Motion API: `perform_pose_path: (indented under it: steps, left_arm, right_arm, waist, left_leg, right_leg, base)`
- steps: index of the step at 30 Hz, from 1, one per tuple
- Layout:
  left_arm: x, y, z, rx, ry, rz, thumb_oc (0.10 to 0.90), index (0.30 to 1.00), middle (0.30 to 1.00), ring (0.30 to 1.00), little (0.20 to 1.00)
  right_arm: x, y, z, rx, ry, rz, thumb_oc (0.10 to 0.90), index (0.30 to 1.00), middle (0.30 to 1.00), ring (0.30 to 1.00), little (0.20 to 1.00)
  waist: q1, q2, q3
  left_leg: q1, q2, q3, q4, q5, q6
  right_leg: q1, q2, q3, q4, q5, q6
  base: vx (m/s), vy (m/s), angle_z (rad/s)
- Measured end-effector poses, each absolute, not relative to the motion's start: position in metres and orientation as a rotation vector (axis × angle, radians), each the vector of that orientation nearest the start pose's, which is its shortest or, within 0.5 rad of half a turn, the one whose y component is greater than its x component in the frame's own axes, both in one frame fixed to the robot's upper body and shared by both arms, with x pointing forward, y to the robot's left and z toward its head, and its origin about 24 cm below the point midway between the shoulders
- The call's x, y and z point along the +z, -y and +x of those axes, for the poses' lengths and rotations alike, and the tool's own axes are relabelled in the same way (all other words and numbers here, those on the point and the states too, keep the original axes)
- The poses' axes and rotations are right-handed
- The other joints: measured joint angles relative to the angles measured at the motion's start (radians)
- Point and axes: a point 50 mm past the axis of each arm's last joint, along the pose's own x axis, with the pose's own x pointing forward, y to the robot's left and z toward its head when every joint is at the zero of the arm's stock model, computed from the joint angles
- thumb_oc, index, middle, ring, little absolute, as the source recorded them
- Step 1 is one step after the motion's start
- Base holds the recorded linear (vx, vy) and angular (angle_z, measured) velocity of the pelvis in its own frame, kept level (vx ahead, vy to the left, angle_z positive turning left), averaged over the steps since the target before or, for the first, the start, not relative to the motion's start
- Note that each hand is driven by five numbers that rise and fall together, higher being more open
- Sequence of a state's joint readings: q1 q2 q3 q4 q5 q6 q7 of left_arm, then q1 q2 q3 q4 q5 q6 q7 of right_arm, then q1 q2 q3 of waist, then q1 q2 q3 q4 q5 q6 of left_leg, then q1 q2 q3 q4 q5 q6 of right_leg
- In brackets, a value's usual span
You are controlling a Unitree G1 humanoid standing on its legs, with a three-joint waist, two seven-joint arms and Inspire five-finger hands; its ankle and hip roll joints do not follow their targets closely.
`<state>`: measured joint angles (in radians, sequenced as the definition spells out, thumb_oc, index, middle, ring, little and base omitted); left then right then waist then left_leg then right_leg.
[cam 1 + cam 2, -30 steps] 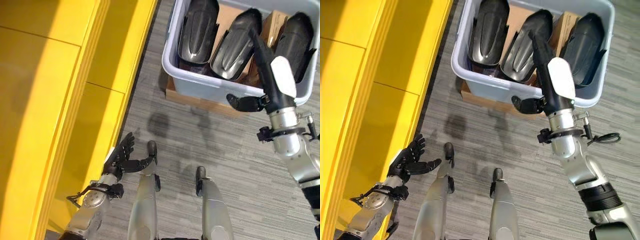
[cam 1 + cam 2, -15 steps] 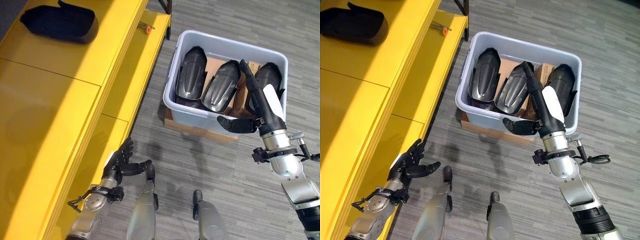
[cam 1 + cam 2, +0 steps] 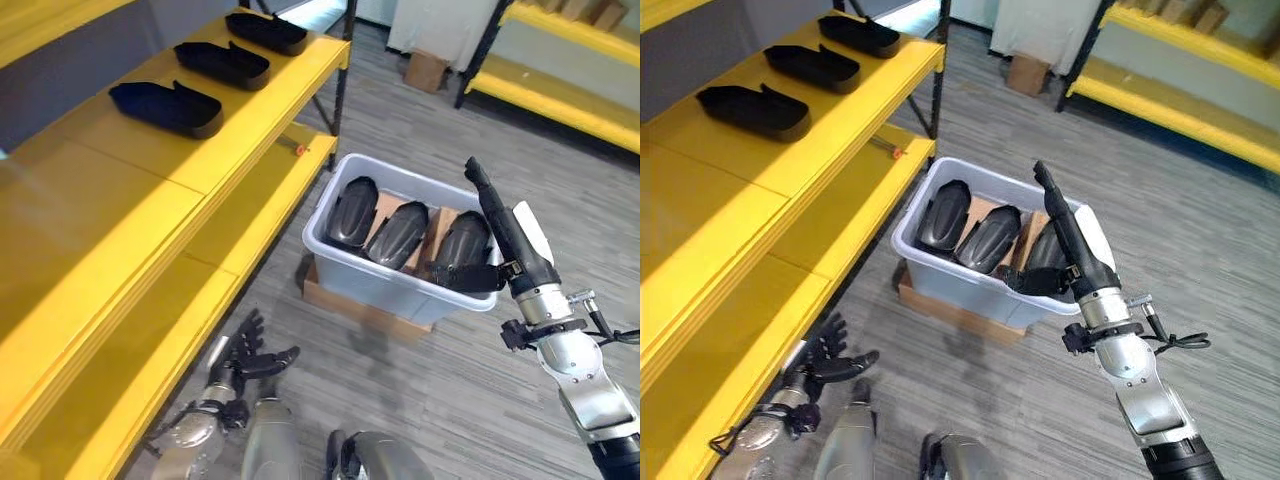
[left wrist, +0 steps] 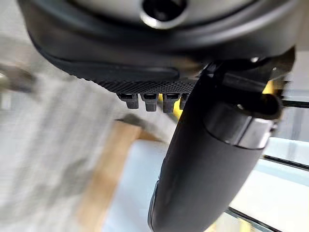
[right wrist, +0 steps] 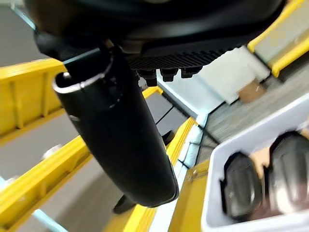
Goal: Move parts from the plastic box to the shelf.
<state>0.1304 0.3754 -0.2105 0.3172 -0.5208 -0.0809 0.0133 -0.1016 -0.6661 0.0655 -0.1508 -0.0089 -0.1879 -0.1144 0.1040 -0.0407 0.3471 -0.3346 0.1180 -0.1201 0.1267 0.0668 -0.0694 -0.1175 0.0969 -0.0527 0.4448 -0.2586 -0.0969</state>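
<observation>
**Inspector:** Status first. Right hand [image 3: 505, 245] is raised over the near rim of the grey plastic box [image 3: 372, 279], fingers straight, thumb stuck out sideways, nothing in it. Left hand [image 3: 243, 358] hangs low beside the yellow shelf [image 3: 190, 150], fingers spread, also empty.

**Supervisor:** And the parts?

**Inspector:** Three dark moulded parts [image 3: 398, 234] stand side by side inside the box, against cardboard inserts. The box rests on a low cardboard box [image 3: 345, 306] on the floor. Three like parts [image 3: 165, 107] already lie in a row on the shelf, well away from the box.

**Supervisor:** How should the pick go?

**Inspector:** In my judgement, lower the right hand onto the part nearest it, at the box's far-from-shelf end. Close round the narrow upper end, lift straight up clear of the rim, and avoid dragging its neighbour. Place it on bare shelf beside the row.
</observation>
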Motion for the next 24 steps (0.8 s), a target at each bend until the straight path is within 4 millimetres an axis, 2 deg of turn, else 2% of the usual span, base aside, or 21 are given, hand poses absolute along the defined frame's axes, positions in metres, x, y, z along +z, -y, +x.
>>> perform_pose_path:
  steps: [1,3,6,9,11,13,14,16,19,24]
  left_arm:
    - [-0.051,-0.208,0.196,0.013,-0.435,-0.105,0.9,1.0,1.0,1.0,1.0]
    - [-0.053,-0.212,0.192,0.038,-0.447,-0.103,0.9,1.0,1.0,1.0,1.0]
    - [-0.051,-0.214,0.196,0.051,-0.434,-0.094,0.9,1.0,1.0,1.0,1.0]
    - [-0.042,-0.211,0.208,0.037,-0.388,-0.093,0.9,1.0,1.0,1.0,1.0]
    - [-0.034,-0.211,0.214,0.033,-0.352,-0.091,0.9,1.0,1.0,1.0,1.0]
    - [-0.028,-0.21,0.222,0.028,-0.317,-0.091,0.9,1.0,1.0,1.0,1.0]
    - [-0.022,-0.211,0.226,0.034,-0.291,-0.093,0.9,1.0,1.0,1.0,1.0]
    - [-0.019,-0.215,0.229,0.055,-0.276,-0.089,0.9,1.0,1.0,1.0,1.0]
    - [-0.019,-0.217,0.229,0.071,-0.274,-0.088,0.9,1.0,1.0,1.0,1.0]
    - [-0.027,-0.219,0.219,0.08,-0.31,-0.089,0.9,1.0,1.0,1.0,1.0]
  right_arm:
    - [0.143,0.215,0.262,0.063,0.436,-0.611,0.9,1.0,1.0,1.0,1.0]
    - [0.139,0.206,0.262,0.096,0.431,-0.597,0.9,1.0,1.0,1.0,1.0]
    - [0.135,0.204,0.26,0.098,0.428,-0.589,0.9,1.0,1.0,1.0,1.0]
    - [0.131,0.208,0.257,0.084,0.404,-0.589,0.9,1.0,1.0,1.0,1.0]
    - [0.129,0.208,0.256,0.081,0.399,-0.582,0.9,1.0,1.0,1.0,1.0]
    - [0.13,0.209,0.256,0.074,0.4,-0.581,0.9,1.0,1.0,1.0,1.0]
    - [0.131,0.208,0.256,0.073,0.408,-0.582,0.9,1.0,1.0,1.0,1.0]
    - [0.131,0.206,0.255,0.073,0.411,-0.577,0.9,1.0,1.0,1.0,1.0]
    - [0.134,0.204,0.255,0.077,0.427,-0.573,0.9,1.0,1.0,1.0,1.0]
    - [0.134,0.203,0.254,0.082,0.43,-0.571,0.9,1.0,1.0,1.0,1.0]
  waist:
    - [0.007,0.007,0.002]
    - [0.014,0.012,-0.001]
    - [0.001,0.007,-0.004]
    - [-0.025,-0.013,-0.023]
    - [-0.031,-0.035,-0.048]
    - [-0.035,-0.039,-0.053]
    - [-0.033,-0.04,-0.054]
    - [-0.03,-0.039,-0.055]
    - [-0.024,-0.039,-0.06]
    - [-0.031,-0.038,-0.079]
  left_leg:
    - [0.002,-0.016,-0.015,-0.022,-0.004,0.011]
    - [0.02,-0.027,-0.03,-0.021,0.003,0.028]
    - [0.047,-0.041,-0.024,0.005,0.034,0.042]
    - [0.044,-0.054,0.039,0.038,0.078,0.046]
    - [0.041,-0.084,0.084,0.041,0.076,0.067]
    - [0.043,-0.106,0.097,0.041,0.065,0.084]
    - [0.045,-0.114,0.111,0.04,0.055,0.099]
    - [0.056,-0.123,0.117,0.037,0.042,0.116]
    - [0.063,-0.125,0.129,0.022,0.037,0.121]
    - [0.064,-0.126,0.136,0.006,0.035,0.121]
  right_leg:
    - [0.0,0.002,0.013,-0.005,0.007,-0.005]
    - [0.012,0.023,0.053,-0.027,0.019,0.011]
    - [0.016,0.033,0.09,-0.024,0.006,-0.008]
    - [0.023,0.001,0.131,-0.023,-0.026,0.024]
    - [0.021,-0.042,0.154,-0.031,-0.035,0.068]
    - [0.039,-0.073,0.153,-0.06,-0.039,0.088]
    - [0.056,-0.095,0.151,-0.097,-0.034,0.11]
    - [0.1,-0.115,0.136,-0.172,-0.009,0.132]
    - [0.122,-0.132,0.125,-0.236,0.018,0.141]
    - [0.126,-0.135,0.13,-0.266,0.035,0.14]
  base:
    - [0.2,0.118,-0.37]
    - [0.17,0.127,-0.69]
    - [0.23,0.153,-0.55]
    - [0.19,0.144,-0.32]
    - [0.1,0.088,-0.21]
    - [0.09,0.081,-0.03]
    - [0.08,0.076,-0.09]
    - [0.11,0.1,-0.07]
    - [0.06,0.048,-0.09]
    - [0.04,0.038,-0.06]
